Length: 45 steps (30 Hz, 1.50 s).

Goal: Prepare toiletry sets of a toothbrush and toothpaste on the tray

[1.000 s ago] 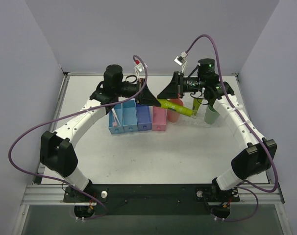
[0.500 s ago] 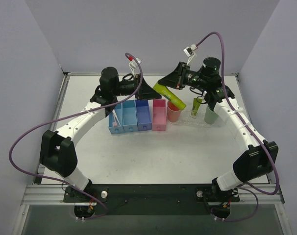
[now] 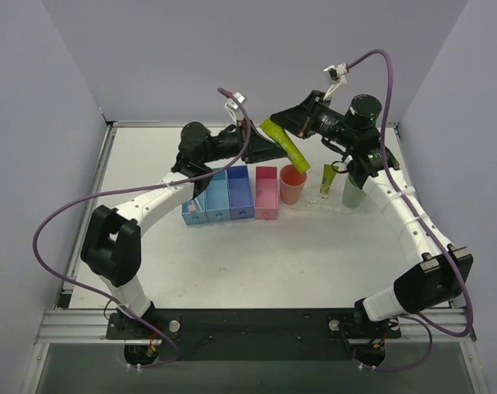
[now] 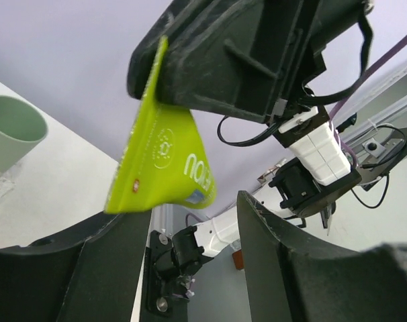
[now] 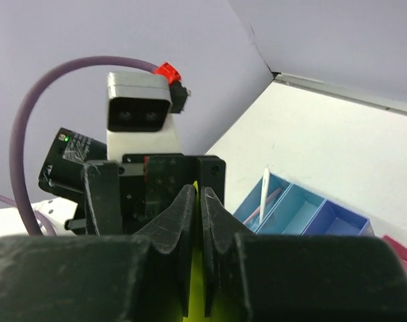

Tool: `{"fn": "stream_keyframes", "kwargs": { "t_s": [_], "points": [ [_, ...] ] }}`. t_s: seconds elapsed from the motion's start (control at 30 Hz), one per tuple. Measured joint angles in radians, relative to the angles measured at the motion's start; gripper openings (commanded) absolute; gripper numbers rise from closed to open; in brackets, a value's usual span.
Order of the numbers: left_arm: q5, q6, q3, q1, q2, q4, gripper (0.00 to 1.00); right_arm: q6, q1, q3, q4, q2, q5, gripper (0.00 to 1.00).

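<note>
Right tool [image 3: 278,123] clamps the toothpaste [image 3: 285,146] by 1 end. The tube's long axis slants down toward the tray [image 3: 316,204], which lies right of the pink box. Left tool [image 4: 190,225] stands wide and empty.

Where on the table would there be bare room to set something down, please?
The broad front stretch of the table, between the container row and the near edge, is bare. Crowded: the far row of blue bins, pink box, orange cup, tray and green cup, where the left gripper and the right gripper, holding the toothpaste, hang high overhead.
</note>
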Motion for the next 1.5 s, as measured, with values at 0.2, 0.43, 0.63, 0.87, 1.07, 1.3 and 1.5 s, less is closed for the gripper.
{"fn": "stream_keyframes", "kwargs": {
  "t_s": [0.2, 0.43, 0.63, 0.87, 1.07, 1.3, 1.5],
  "points": [
    [-0.026, -0.042, 0.017, -0.042, 0.052, 0.03, 0.63, -0.001, 0.006, -0.015, 0.026, -0.031, 0.048, 0.0],
    [-0.078, -0.07, 0.017, -0.043, 0.055, 0.062, 0.58, 0.0, 0.018, -0.048, 0.072, -0.048, 0.083, 0.0],
    [-0.105, -0.116, 0.027, -0.051, 0.081, 0.106, 0.4, 0.0, 0.034, -0.087, 0.084, -0.048, 0.103, 0.0],
    [-0.105, -0.142, 0.045, -0.054, 0.107, 0.127, 0.23, -0.008, 0.039, -0.096, 0.082, -0.049, 0.123, 0.0],
    [-0.076, -0.156, 0.035, -0.049, 0.107, 0.134, 0.19, -0.019, 0.029, -0.095, 0.039, -0.061, 0.116, 0.21],
    [0.059, -0.022, 0.026, 0.014, 0.1, -0.03, 0.2, -0.065, -0.078, -0.02, -0.166, -0.061, -0.018, 0.39],
    [0.198, 0.256, 0.042, 0.012, 0.076, -0.394, 0.19, -0.169, -0.103, 0.111, -0.399, -0.031, -0.167, 0.44]
  ]
}}
